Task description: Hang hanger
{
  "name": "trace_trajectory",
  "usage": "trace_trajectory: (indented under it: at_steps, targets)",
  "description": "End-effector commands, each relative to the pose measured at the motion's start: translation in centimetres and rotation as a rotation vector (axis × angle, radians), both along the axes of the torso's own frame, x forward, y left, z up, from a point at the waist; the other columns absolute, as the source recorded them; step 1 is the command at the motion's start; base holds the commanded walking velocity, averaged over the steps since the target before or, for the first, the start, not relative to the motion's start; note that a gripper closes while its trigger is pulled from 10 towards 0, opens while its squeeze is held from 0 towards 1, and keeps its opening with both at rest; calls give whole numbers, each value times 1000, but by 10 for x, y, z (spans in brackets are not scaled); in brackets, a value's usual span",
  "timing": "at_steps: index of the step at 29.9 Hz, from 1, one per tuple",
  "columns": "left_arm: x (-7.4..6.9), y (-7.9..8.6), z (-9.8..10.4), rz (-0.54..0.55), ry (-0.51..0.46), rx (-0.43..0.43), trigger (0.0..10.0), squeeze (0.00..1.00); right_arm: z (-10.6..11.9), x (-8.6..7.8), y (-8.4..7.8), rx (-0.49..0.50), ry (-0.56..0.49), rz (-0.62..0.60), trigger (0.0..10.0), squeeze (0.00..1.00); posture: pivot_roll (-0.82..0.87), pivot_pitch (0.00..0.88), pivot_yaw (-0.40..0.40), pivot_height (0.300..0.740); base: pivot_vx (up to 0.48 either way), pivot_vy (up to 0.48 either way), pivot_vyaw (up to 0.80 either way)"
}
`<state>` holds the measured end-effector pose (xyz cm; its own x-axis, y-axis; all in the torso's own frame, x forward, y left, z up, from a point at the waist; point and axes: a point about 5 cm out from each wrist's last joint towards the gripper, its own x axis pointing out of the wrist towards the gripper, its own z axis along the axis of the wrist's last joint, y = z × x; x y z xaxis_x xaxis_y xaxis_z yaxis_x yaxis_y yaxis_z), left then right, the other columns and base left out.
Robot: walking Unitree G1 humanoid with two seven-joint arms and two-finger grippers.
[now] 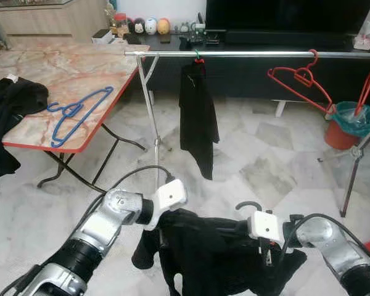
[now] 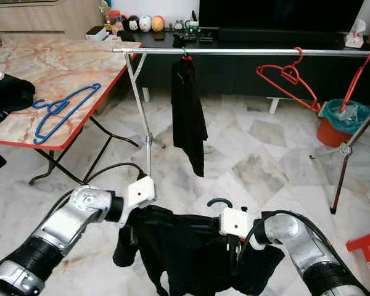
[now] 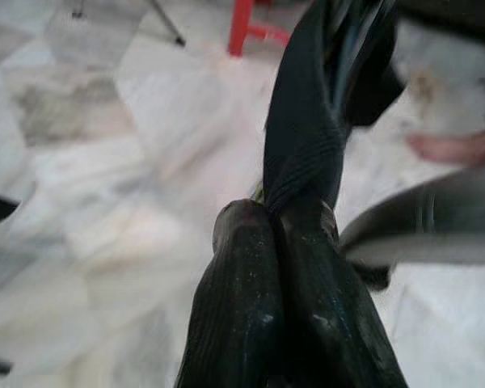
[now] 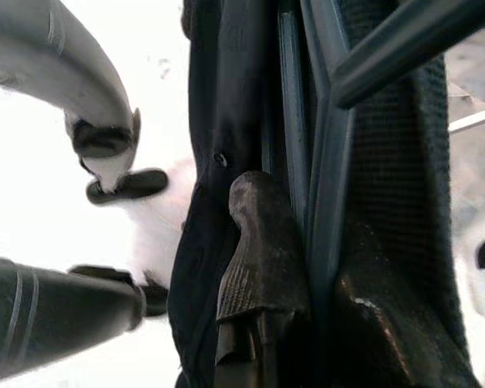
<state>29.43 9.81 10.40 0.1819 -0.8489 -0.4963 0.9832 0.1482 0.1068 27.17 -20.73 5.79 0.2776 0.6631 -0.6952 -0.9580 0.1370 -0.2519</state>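
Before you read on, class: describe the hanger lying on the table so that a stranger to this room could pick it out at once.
Start at the marble-patterned folding table with the red edge, on the robot's left. Near its front edge lies the blue hanger, flat on the tabletop beside a heap of black clothing. Colour and place set it apart: the red hangers hang on the metal rail.

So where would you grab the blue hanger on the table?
Its long straight bar, nearest the table's red edge. The hanger lies flat, so come straight down, straddling the bar. Left pincer is shut on the garment, right pincer on the dark hanger inside it.
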Motion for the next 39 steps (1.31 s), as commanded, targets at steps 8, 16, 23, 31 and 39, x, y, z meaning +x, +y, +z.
trace_trajectory:
  at_steps: [8,16,23,31,39]
  targets:
    - [13,38,-8,108,-59,193,0,0,-11,-7,-36,-206,15,-57,0,0,-36,29,19,740,0,0,0]
    - [18,32,3,156,-59,45,0,0,-23,-12,-42,-289,-12,-64,0,0,-32,32,19,740,0,0,0]
    - [9,31,-6,97,-20,63,10000,0,-24,-11,-34,-261,-14,-53,0,0,-34,31,21,740,0,0,0]
    - [3,33,-7,67,8,61,10000,1000,-24,-8,-33,-259,-25,-49,0,0,-31,31,20,740,0,0,0]
    - [1,29,-5,48,19,32,10000,1000,-20,-2,-27,-218,-43,-56,0,0,-29,31,18,740,0,0,0]
